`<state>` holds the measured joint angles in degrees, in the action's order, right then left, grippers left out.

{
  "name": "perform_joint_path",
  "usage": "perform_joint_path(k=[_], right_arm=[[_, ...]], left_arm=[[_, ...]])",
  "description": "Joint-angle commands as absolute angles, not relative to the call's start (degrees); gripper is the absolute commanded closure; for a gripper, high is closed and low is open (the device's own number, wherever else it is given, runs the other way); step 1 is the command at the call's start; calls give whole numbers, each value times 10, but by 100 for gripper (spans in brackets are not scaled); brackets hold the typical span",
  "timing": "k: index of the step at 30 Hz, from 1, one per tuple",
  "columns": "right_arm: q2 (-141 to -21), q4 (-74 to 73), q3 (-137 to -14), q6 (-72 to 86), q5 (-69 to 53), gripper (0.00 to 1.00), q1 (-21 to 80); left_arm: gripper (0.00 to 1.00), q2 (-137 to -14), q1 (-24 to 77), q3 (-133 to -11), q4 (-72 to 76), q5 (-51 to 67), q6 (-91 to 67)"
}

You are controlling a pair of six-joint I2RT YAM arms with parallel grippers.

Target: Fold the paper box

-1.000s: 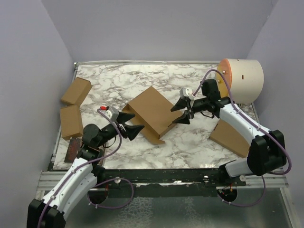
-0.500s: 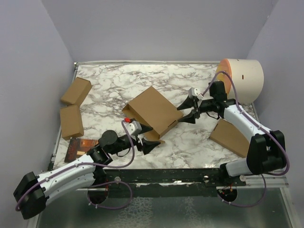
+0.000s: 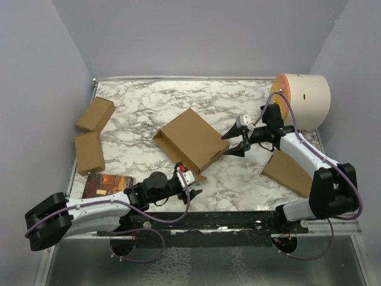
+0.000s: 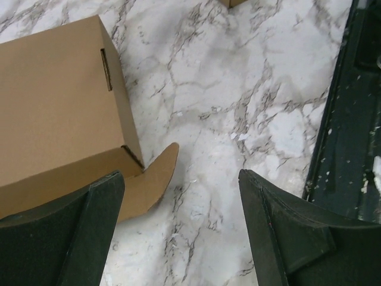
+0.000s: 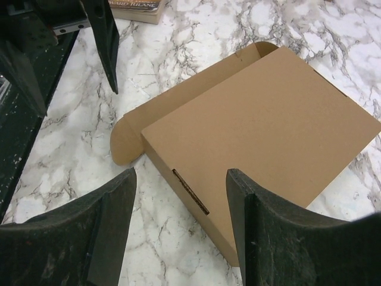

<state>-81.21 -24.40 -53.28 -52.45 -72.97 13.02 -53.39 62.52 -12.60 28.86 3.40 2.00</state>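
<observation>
As the left end effector (image 3: 191,183) and right end effector (image 3: 227,146) gape empty, the paper box (image 3: 193,140) lies between them. It sits just ahead of each.

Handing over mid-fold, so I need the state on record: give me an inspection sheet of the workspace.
Surface: marbled table, no spills seen.
Job's things: paper box mid-table, lid down, rounded tab sticking out at its near corner.
Clutter: two small cardboard boxes left, brown cardboard piece right, book near-left, cream cylinder far-right.
Grippers: left gripper open, empty, by the tab; right gripper open, empty, at the box's right edge.
Cables: purple cable along each arm, no snag seen.
Surroundings: lilac walls, black rail at near edge.
</observation>
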Motion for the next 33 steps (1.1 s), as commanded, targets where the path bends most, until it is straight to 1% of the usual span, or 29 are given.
perform_joint_path(k=[1,8,10,11,13,14,22,25,33], right_arm=[[-815,-255,-530,-544,-752,38,129],[-817,-258,-530,-548,-749,38,128],[-819,-258,-530,-548,-749,38,128],[-820,-259,-530,-548,-749,38,128],[-821,-259,-530,-548,-748,38,129],[-822,-259,-530,-548,-747,38,129],[-827,-246,-530,-525,-745,38,128],[-831,-244,-530,-523,-743,38,128],[-838,-245,-532,-521,-743,38,128]], left_arm=[[20,-546,630,-105,341,-18,91],[24,-595,630,-97,374,6,112],[29,-615,629,-92,391,11,118],[33,-624,629,-93,397,15,123],[47,-644,629,-94,408,17,132],[49,-654,630,-94,414,15,137],[49,-735,625,-114,467,11,159],[58,-766,623,-126,475,1,160],[60,-794,621,-136,498,-1,150]])
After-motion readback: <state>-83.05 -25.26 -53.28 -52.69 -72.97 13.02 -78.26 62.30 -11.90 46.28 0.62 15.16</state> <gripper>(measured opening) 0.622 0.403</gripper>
